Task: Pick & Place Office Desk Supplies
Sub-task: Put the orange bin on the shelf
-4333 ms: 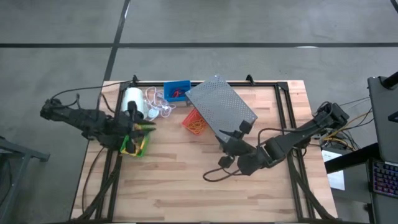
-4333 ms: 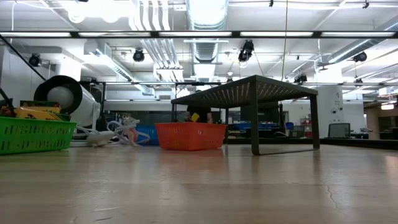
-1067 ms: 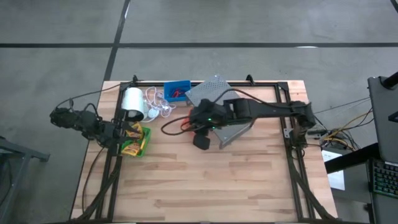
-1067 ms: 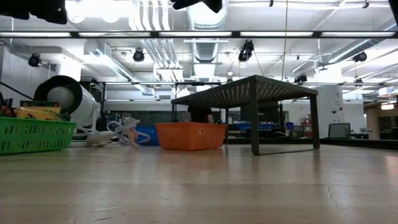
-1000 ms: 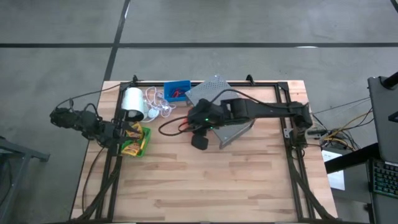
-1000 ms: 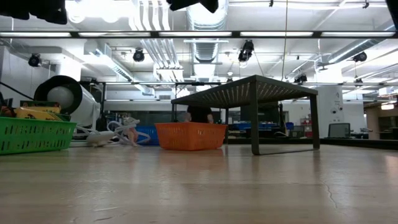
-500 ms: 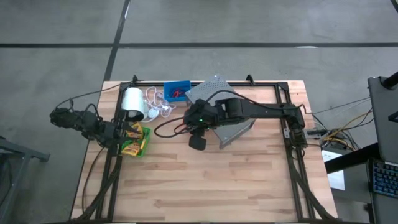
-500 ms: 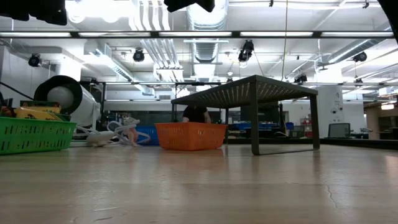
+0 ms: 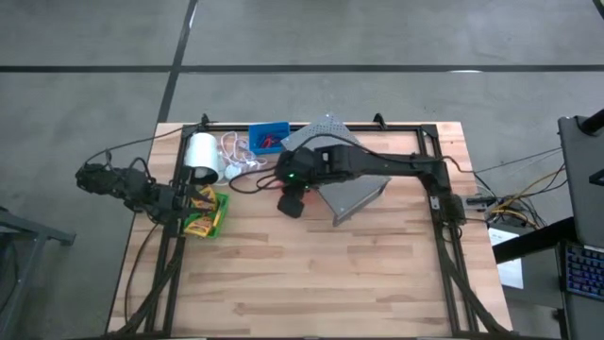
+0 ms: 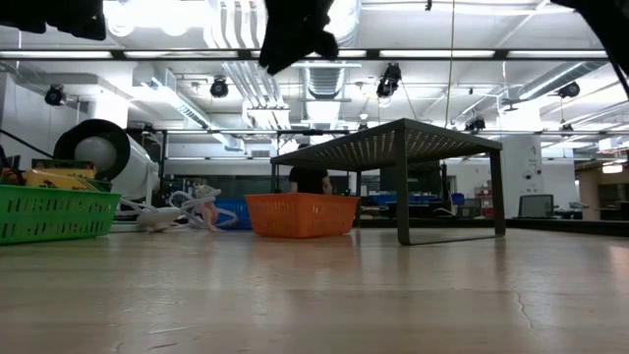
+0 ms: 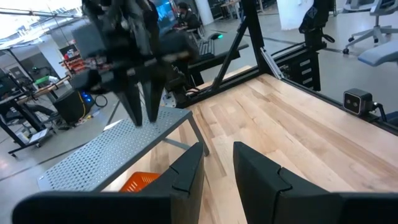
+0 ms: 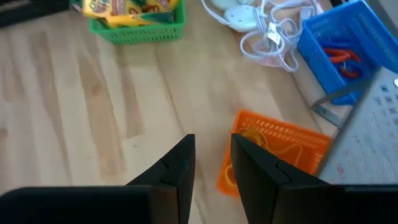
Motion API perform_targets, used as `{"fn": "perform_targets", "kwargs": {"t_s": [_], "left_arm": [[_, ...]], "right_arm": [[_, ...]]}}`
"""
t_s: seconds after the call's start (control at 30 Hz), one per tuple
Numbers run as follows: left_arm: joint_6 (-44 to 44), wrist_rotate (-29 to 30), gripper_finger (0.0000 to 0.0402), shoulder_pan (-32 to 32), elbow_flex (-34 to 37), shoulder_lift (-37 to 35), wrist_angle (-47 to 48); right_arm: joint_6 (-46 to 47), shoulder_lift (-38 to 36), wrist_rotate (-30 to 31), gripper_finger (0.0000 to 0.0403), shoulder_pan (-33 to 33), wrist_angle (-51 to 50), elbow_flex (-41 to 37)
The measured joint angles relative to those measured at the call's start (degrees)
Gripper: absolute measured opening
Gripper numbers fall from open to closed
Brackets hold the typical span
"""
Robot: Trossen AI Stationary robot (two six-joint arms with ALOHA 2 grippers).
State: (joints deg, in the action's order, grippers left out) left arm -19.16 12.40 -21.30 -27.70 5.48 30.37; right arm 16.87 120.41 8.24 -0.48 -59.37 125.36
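- Right gripper hangs above the orange bin, jaws narrowly apart, holding nothing.
- Left gripper waits near the green bin, jaws slightly apart, seemingly empty.
- 2 crayon boxes lie in that bin.

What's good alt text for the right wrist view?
The right claw hangs empty over the wooden table, its two dark fingers slightly apart, just short of an orange bin. Farther off sit a green bin holding yellow crayon boxes, a tangle of white cord, and a blue bin beside a grey perforated rack.
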Motion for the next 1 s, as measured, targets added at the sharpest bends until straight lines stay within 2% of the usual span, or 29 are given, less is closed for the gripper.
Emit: {"fn": "perform_targets", "kwargs": {"t_s": [0.17, 0.33, 0.43, 0.67, 0.83, 1.0], "left_arm": [[0.0, 0.0, 0.0090, 0.0, 0.0, 0.3, 0.5], [0.0, 0.0, 0.0090, 0.0, 0.0, 0.3, 0.7], [0.0, 0.0, 0.0090, 0.0, 0.0, 0.3, 0.8], [-0.1, 0.0, 0.0090, 0.0, 0.0, 0.4, 0.8], [-0.1, 0.0, 0.0090, 0.0, 0.0, 0.4, 0.8], [-0.1, 0.0, 0.0090, 0.0, 0.0, 0.4, 0.9]], "right_arm": [[-1.6, 4.2, 1.0, 0.0099, -0.9, 1.3, 0.0], [-0.5, 7.1, 5.7, 0.0096, -1.0, 2.6, 0.0], [0.3, 8.7, 6.4, 0.0103, -1.1, 2.6, 0.0], [7.3, 9.6, 6.8, 0.0128, 0.1, -2.8, -0.3], [15.5, 8.6, 8.1, 0.0131, 2.7, -9.6, -0.3], [23.5, 8.6, 12.3, 0.0127, 4.1, -15.7, -1.0]]}}
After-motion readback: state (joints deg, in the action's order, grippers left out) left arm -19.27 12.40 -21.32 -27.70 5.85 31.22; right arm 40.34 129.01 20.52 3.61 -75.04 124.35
